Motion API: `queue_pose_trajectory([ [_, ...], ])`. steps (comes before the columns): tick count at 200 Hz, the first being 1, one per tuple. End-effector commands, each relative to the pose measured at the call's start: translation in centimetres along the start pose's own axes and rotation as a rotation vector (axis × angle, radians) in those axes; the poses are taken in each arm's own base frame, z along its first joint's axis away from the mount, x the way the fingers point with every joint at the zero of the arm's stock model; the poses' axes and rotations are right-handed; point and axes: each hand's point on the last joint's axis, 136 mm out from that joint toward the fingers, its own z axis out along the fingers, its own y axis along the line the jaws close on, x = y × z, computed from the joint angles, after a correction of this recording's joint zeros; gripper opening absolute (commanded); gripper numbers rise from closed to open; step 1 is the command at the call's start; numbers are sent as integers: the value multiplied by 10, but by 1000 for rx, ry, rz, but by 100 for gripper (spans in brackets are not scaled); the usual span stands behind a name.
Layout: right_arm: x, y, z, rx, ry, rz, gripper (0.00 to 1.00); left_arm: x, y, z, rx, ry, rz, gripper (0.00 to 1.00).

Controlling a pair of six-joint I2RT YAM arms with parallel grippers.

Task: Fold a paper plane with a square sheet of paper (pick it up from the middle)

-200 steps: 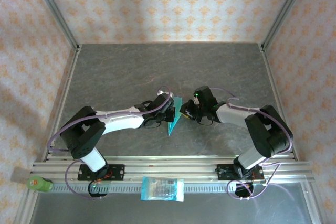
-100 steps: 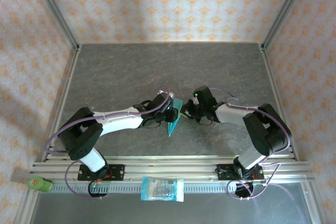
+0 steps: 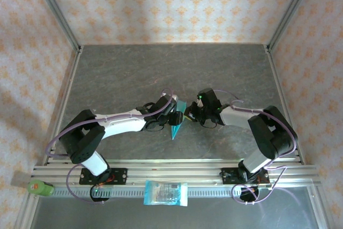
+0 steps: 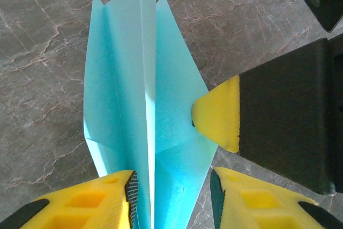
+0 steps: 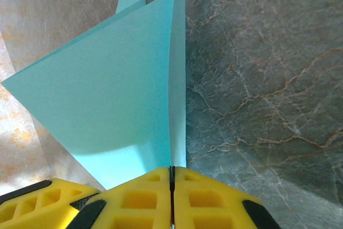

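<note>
Left wrist: paper plane (image 4: 144, 105) between parted jaws of L gripper (image 4: 171, 186); R gripper (image 5: 172, 178) clamped on its edge.

The worktop (image 3: 134, 73) is a dark grey slab veined like marble, matte under soft, even light that casts only faint shadows. Walls (image 3: 171, 4) papered in cream with a repeating orange floral motif enclose it at the back and on both sides. Slanting aluminium posts (image 3: 53, 9) stand in the far corners, and a slotted aluminium rail (image 3: 177, 171) runs along the near edge.
</note>
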Motion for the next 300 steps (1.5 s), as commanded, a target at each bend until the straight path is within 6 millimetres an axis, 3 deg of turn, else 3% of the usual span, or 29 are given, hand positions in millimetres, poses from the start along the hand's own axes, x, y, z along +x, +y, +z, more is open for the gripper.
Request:
queue_pose_trajectory([
  [1, 1, -1, 2, -5, -2, -2, 7, 15, 6, 5, -24, 51, 0, 45],
  [185, 1, 1, 1, -11, -3, -4, 7, 28, 10, 19, -69, 103, 26, 45],
  [224, 1, 0, 1, -9, -3, -3, 7, 28, 11, 20, -82, 99, 33, 39],
  [255, 1, 0, 1, -9, -1, -4, 7, 28, 12, 21, -88, 100, 35, 28],
  [300, 1, 0, 2, -9, -1, -2, 7, 29, 14, 24, -104, 104, 38, 23],
])
